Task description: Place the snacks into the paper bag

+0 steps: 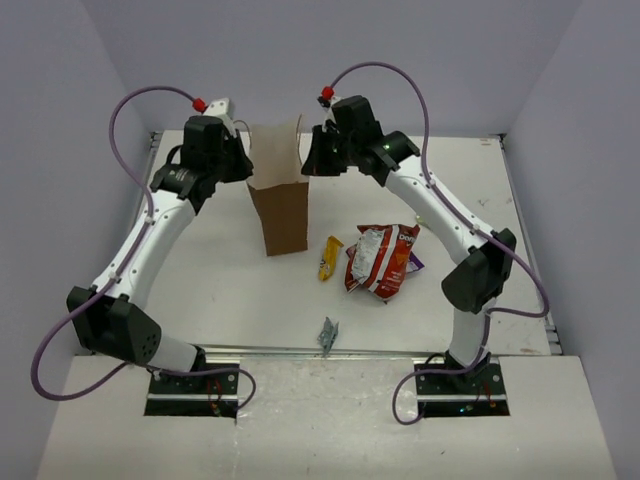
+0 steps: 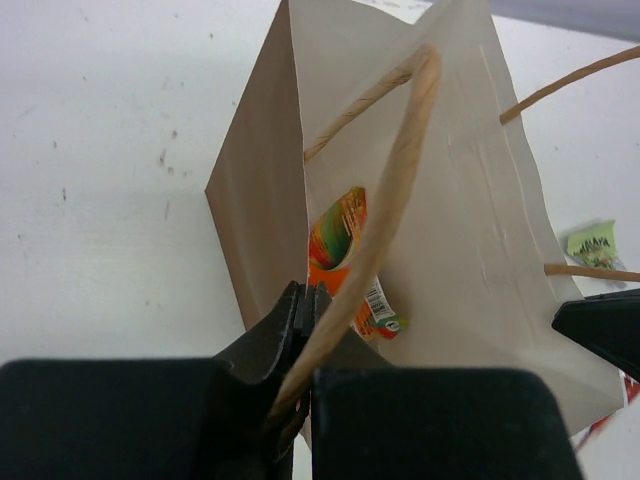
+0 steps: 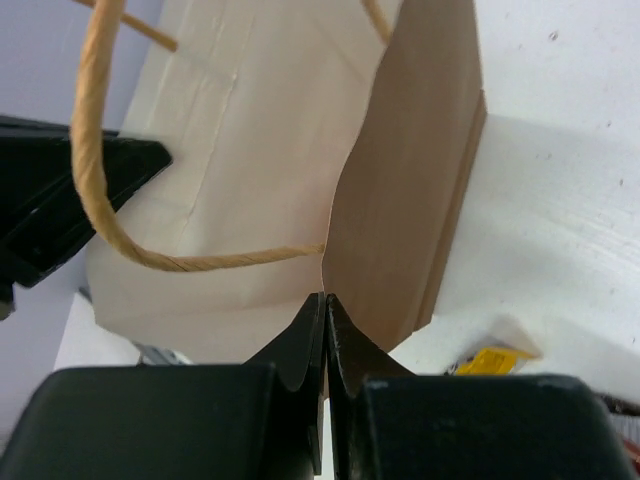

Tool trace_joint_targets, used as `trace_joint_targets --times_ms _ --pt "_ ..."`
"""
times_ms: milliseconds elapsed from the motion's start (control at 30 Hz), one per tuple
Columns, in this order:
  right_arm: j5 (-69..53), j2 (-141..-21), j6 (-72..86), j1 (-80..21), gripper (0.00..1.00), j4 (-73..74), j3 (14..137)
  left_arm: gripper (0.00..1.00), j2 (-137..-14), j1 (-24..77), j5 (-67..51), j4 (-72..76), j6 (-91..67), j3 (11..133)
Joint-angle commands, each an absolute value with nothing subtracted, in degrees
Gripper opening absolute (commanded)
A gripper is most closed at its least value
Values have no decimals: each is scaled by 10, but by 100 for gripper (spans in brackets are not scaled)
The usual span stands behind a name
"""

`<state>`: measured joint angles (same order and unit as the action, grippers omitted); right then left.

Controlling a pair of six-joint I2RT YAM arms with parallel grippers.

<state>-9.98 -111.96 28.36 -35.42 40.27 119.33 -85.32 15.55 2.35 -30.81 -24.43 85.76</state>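
The chip bag (image 1: pixel 385 258) is covering most of the purple packet (image 1: pixel 414 262); the paper bag (image 2: pixel 480 250) is hiding the orange packet (image 2: pixel 335 240) partly.

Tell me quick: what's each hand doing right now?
Left hand: closed, pinching the paper bag at its rim.
Right hand: closed, pinching the bag's opposite rim.

The paper bag (image 1: pixel 283 210) stands upright, with the left end effector (image 1: pixel 246 165) at its nine o'clock rim and the right end effector (image 1: pixel 311 160) at three, seemingly pinching it. The yellow bar (image 1: pixel 330 258) and chip bag (image 1: pixel 382 260) lie toward four o'clock.
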Motion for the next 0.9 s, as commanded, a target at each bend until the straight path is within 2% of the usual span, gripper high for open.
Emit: trace_joint_targets --times_ms 0,467,500,533,567,600,667,700,733,767,800,867 --pt "-98 -1049 273 -380 0 421 1169 0 -807 162 -40 -317 -229 834" --pt "-66 -917 311 -433 0 461 1041 0 -744 214 -98 -331 -234 768" --pt "-63 -912 315 -435 12 464 1035 0 -737 214 -98 -336 -234 766" --pt "-61 -905 319 -435 38 464 1029 2 -734 214 -97 -337 -233 764" --pt "-58 -901 323 -436 43 464 1020 10 -729 214 -96 -339 -231 760" --pt "-56 -898 324 -436 46 463 1016 25 -726 214 -93 -339 -230 759" --pt "-51 -895 329 -436 52 464 1014 35 -723 214 -89 -344 -229 761" --pt "-43 -894 330 -436 61 466 1017 59 -722 214 -87 -346 -229 765" --pt "-39 -893 333 -436 65 473 1024 71 -722 214 -78 -349 -233 769" --pt "-34 -889 333 -436 67 475 1027 92 -721 214 -72 -356 -235 773" --pt "-23 -886 332 -436 70 480 1030 100 -721 214 -69 -359 -236 781" --pt "-16 -870 333 -436 74 488 1033 100 -718 214 -62 -364 -233 791"
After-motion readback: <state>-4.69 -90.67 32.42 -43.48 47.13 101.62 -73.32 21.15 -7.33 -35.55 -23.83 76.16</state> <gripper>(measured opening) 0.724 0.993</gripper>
